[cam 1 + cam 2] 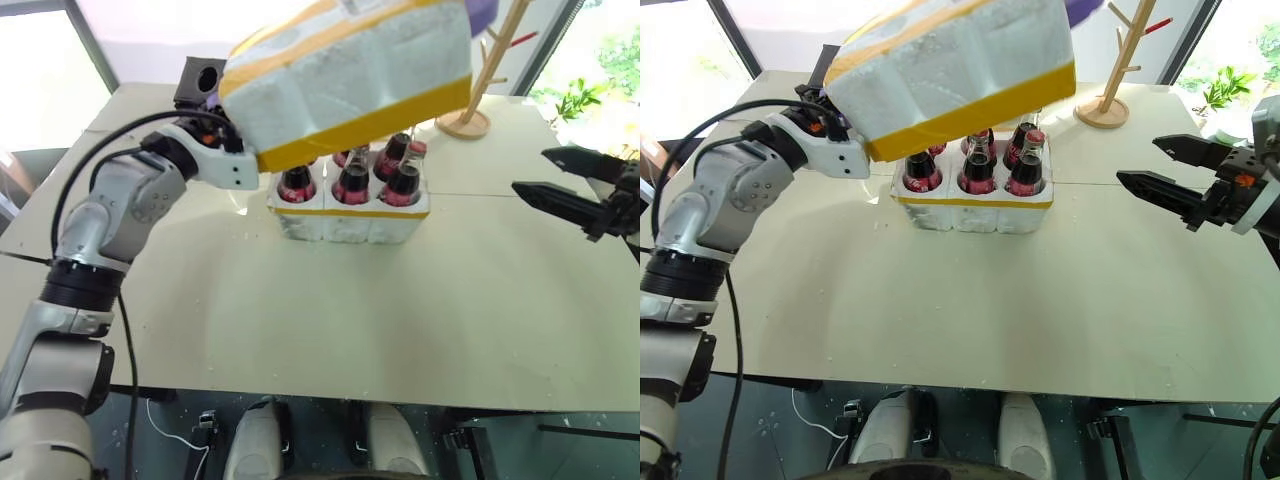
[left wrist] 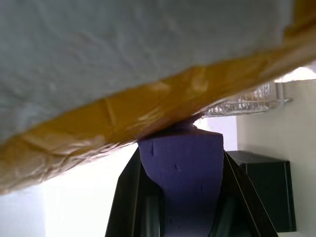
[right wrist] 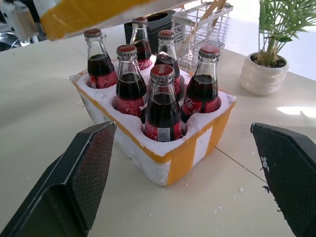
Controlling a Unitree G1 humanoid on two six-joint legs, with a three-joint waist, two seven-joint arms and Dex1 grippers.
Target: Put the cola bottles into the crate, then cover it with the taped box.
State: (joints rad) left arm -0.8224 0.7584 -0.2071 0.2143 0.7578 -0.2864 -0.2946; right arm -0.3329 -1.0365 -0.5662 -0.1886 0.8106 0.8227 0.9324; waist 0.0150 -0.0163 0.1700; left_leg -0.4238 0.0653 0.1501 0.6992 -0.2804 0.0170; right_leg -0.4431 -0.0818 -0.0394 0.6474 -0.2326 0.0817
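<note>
Box over the loaded crate, not yet seated

We see all 6 bottles (image 3: 160, 101) standing in the crate (image 3: 190, 148) on the table (image 1: 350, 330), so only the covering is left. Our left gripper (image 1: 215, 125) is clamped on the purple handle of the box (image 1: 350, 70), which hangs tilted above the caps, its low side near the rear-left bottles. Our right gripper (image 1: 1170, 170) waits with jaws wide, well apart to the right, holding nothing. We judge the risks as follows: held only by the handle, the box could twist or slip; coming down tilted, its rim could catch a cap, tip a bottle or shove the crate; misaligned hollows would keep it from seating.
</note>
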